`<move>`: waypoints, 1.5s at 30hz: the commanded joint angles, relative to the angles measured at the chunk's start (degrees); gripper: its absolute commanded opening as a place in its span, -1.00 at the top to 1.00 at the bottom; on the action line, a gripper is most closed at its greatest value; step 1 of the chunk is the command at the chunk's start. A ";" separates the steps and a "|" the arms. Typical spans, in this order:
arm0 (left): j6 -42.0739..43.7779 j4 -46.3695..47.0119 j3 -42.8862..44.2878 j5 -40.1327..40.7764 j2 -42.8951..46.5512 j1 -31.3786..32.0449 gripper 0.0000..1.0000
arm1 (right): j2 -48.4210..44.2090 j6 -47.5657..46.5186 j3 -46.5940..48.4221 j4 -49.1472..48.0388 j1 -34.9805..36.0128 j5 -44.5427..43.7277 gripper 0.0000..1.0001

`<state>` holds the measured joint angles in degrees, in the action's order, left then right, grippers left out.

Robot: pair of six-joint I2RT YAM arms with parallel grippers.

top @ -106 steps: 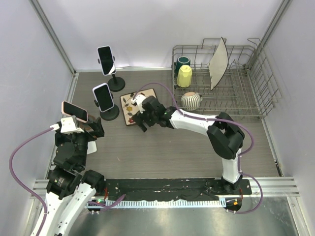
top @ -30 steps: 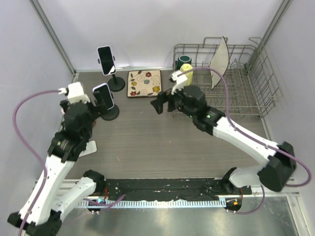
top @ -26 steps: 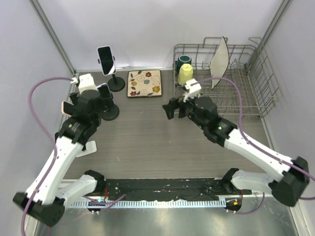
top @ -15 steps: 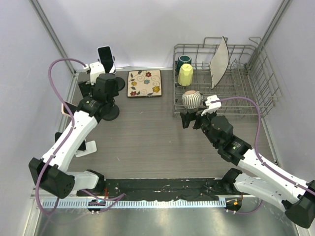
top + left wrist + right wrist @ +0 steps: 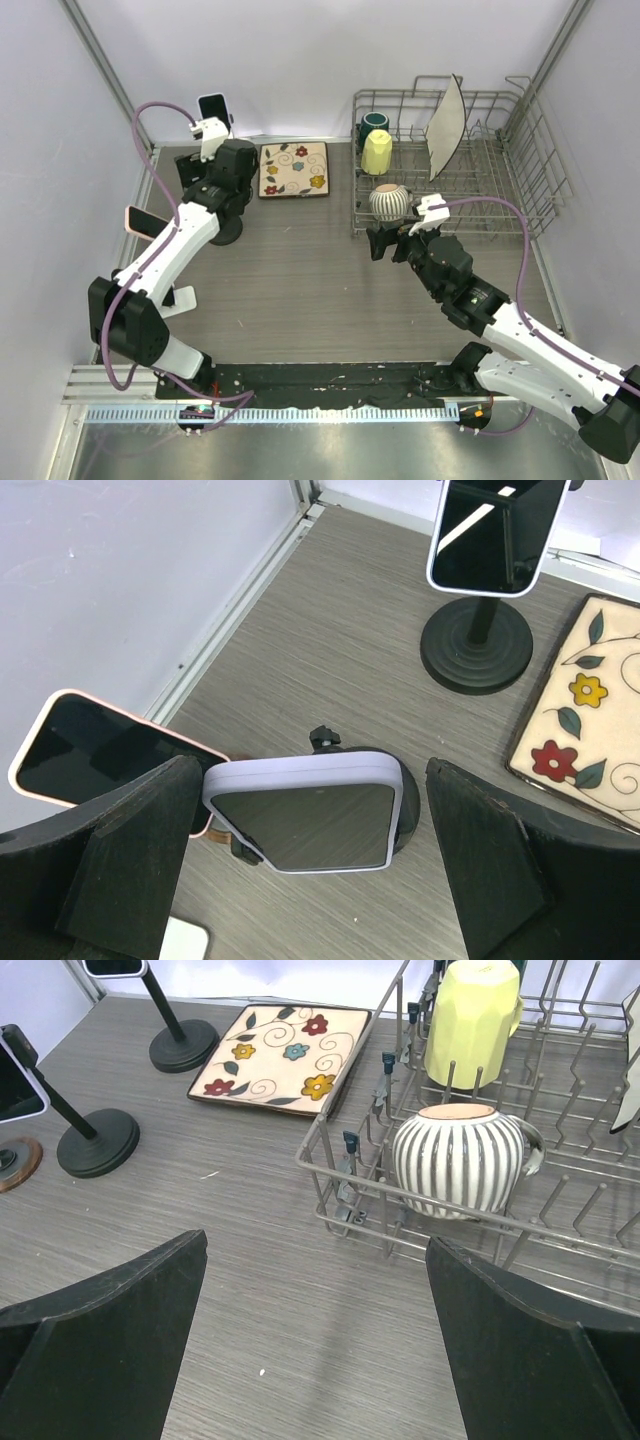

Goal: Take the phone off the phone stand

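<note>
Alignment matters most for the step in hand, which looks like the approach to a grasp. The left gripper (image 5: pixel 310 775) hangs with its jaws spread wide and holding nothing, one finger on either side of the white-edged phone (image 5: pixel 305 820). That phone sits tilted back in the clamp of its phone stand (image 5: pixel 228 233), near the left wall.

A good grasp would lower the pads squarely onto the phone's two side edges and close firmly. It would then draw the phone up along the line of the cradle rather than sideways, since a skewed pull could tip or drag the stand. The pink-cased phone (image 5: pixel 100 750) stands just beside the left finger (a likely thing to knock on the way down).

The right gripper (image 5: pixel 315 1245) is likewise spread and empty, hovering by the dish rack (image 5: pixel 500 215), well apart from the work.

The table (image 5: pixel 300 290) is grey wood-grain laminate. Pale walls with metal corner posts close it in on three sides. A floral mat (image 5: pixel 294 169) lies at the back, beside a third phone (image 5: pixel 213 106) on its own stand. The rack holds a striped mug (image 5: pixel 465 1160), a yellow cup (image 5: pixel 475 1015) and a plate (image 5: pixel 444 128).
</note>
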<state>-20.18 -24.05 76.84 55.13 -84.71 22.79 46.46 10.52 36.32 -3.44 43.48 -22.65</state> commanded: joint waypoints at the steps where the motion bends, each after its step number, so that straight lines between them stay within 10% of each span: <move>1: -1.26 3.84 2.35 4.18 -1.16 -0.20 -1.00 | 0.04 0.29 -0.10 -3.41 0.11 -1.16 -0.93; 26: -6.01 6.30 -5.21 4.37 -1.69 -0.55 -1.00 | 1.88 0.02 -0.02 -3.41 0.11 -0.46 -0.93; 35: -5.04 6.47 -5.47 -1.16 1.20 -0.64 -0.47 | 1.00 0.11 -0.02 -3.15 0.11 -0.37 -0.93; 45: 2.51 9.46 -6.88 -27.75 9.73 -0.55 0.12 | -0.05 0.11 0.69 -2.71 0.11 2.61 -0.94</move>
<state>-20.10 -20.34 68.84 42.04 -80.49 21.85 47.88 10.50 35.92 -3.81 43.48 -22.04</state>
